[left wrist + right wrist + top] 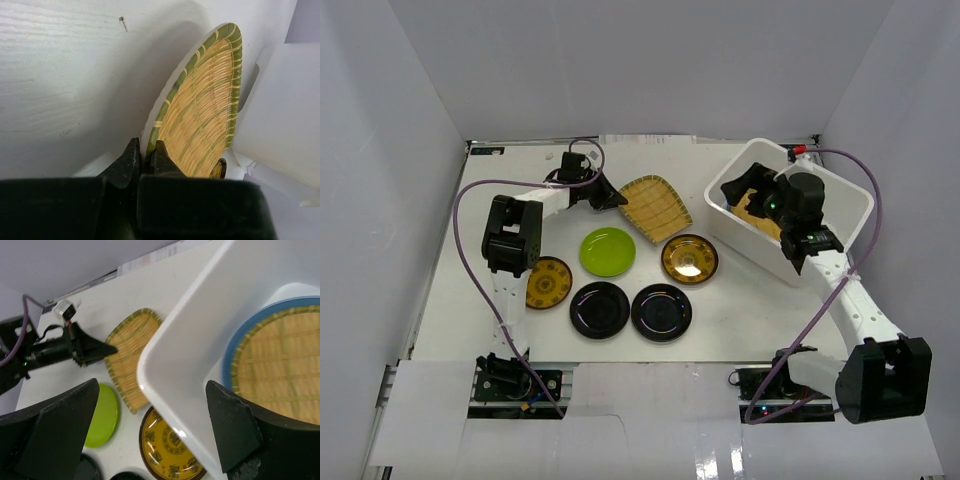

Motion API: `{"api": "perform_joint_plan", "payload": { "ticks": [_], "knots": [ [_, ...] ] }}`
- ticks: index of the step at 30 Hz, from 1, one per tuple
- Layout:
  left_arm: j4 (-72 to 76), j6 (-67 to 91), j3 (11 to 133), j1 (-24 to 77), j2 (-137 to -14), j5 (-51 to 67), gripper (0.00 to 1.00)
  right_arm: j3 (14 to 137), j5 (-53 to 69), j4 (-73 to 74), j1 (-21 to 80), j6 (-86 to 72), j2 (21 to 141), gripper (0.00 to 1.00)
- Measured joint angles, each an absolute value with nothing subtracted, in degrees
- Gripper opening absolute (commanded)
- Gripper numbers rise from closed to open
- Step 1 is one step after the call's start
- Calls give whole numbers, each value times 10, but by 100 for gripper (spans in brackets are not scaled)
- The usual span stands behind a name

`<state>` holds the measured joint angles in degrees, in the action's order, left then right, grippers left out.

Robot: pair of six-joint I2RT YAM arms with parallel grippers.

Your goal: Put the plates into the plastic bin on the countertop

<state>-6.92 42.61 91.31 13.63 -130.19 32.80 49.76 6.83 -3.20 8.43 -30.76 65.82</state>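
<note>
My left gripper (pixel 612 196) is shut on the rim of a woven straw-coloured plate (pixel 655 208) and holds it tilted off the countertop (pixel 750 310). The left wrist view shows the jaws pinching the green-edged rim of this plate (pixel 205 110). My right gripper (pixel 750 190) is open and empty above the left end of the white plastic bin (pixel 850 215). In the right wrist view the bin (pixel 200 325) holds a second woven plate (pixel 280 365) lying on the light blue plate (pixel 235 355).
On the countertop lie the lime green plate (pixel 607 250), two gold-amber plates (pixel 689 259) (pixel 549 282) and two black plates (pixel 599 308) (pixel 661 311). Pale grey walls enclose the table. The bin stands at the back right.
</note>
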Motion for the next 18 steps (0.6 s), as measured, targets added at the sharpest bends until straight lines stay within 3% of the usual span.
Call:
{"api": "perform_joint_plan", "payload": {
  "ticks": [9,18],
  "knots": [
    [-47,441,895,113,-1266,333,0,522,105,-25,185,-260,698,91],
    [20,460,699,44,-987,382,0,695,170,55,216,-165,796,90]
  ]
}}
